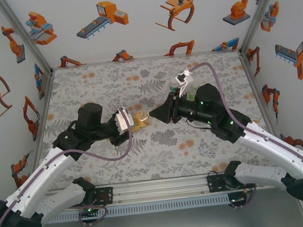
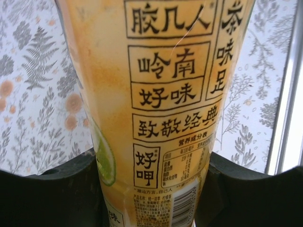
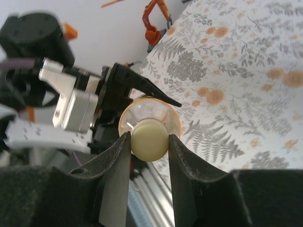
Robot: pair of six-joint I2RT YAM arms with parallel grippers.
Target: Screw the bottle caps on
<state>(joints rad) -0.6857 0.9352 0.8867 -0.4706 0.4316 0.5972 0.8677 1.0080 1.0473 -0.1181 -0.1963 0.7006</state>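
My left gripper (image 1: pixel 128 122) is shut on the tall amber-yellow bottle (image 1: pixel 140 121), which is tipped towards the right arm above the table's middle. In the left wrist view its printed label (image 2: pixel 161 109) runs up between my two black fingers (image 2: pixel 57 189), both pressed to its sides. My right gripper (image 1: pixel 153 115) meets the bottle's top end. In the right wrist view it is shut on the pale cream cap (image 3: pixel 149 139), which sits on the bottle's neck in front of the clear shoulder (image 3: pixel 166 113). A bit of green bottle (image 1: pixel 190 93) peeks out behind the right arm.
The floral tablecloth (image 1: pixel 110 80) covers the table, with printed walls on three sides. The left wrist body (image 3: pixel 71 106) looms just behind the bottle in the right wrist view. The metal rail (image 1: pixel 159 188) runs along the near edge.
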